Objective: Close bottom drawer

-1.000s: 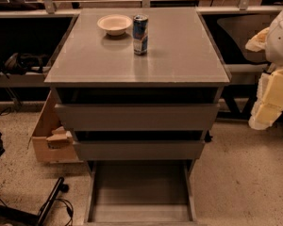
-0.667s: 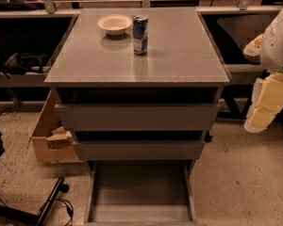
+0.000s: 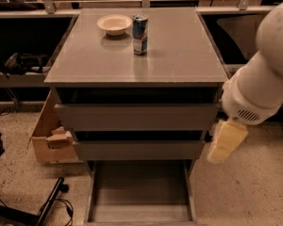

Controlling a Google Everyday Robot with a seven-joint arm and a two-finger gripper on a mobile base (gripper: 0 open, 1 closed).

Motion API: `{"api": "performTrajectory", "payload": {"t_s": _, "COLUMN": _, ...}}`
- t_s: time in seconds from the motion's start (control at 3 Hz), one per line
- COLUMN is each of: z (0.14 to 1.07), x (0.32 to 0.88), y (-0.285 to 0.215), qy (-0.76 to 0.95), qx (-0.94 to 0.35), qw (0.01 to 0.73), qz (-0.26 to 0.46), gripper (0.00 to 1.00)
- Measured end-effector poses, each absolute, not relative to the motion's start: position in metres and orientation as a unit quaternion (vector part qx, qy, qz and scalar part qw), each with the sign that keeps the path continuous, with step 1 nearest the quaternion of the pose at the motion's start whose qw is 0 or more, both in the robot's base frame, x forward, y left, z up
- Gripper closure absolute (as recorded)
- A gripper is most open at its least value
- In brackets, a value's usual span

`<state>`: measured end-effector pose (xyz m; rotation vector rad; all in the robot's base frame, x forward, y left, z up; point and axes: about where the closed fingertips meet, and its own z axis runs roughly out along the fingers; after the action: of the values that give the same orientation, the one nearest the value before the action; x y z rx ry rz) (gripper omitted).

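Note:
The grey cabinet (image 3: 179, 55) has three handle-less drawers. The bottom drawer (image 3: 139, 189) is pulled far out toward me. Its shallow grey box interior shows empty, and its front lies at the picture's lower edge, mostly cut off. The middle drawer front (image 3: 139, 149) and the top drawer front (image 3: 137, 117) sit above it, each with a dark gap over it. My white arm (image 3: 262, 79) comes in from the right. My cream-coloured gripper (image 3: 226, 141) hangs beside the cabinet's right edge at the height of the middle drawer, above and to the right of the bottom drawer, touching nothing.
A white bowl (image 3: 114, 24) and a blue drink can (image 3: 140, 34) stand on the cabinet top. An open cardboard box (image 3: 49, 138) sits on the floor against the cabinet's left side. Cables and a black bar (image 3: 52, 204) lie at the lower left. Dark shelving stands behind.
My arm and gripper have moved left and down, from clear of the cabinet's right side to right beside its right edge. The drawers, bowl and can have not moved.

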<state>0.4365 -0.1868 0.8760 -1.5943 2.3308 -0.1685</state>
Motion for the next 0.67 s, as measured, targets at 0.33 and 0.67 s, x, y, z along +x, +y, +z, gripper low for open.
{"api": "performTrajectory", "payload": {"t_s": 0.33, "z": 0.797, "x": 0.444, "y": -0.164, "qy": 0.806, "qx": -0.569, "qw": 0.144, "qz": -0.078, "gripper": 0.0}}
{"api": "performTrajectory", "payload": {"t_s": 0.67, "z": 0.68, "x": 0.436, "y": -0.153, "qy": 0.799, "qx": -0.582, "qw": 0.121, "qz": -0.091, "gripper": 0.0}}
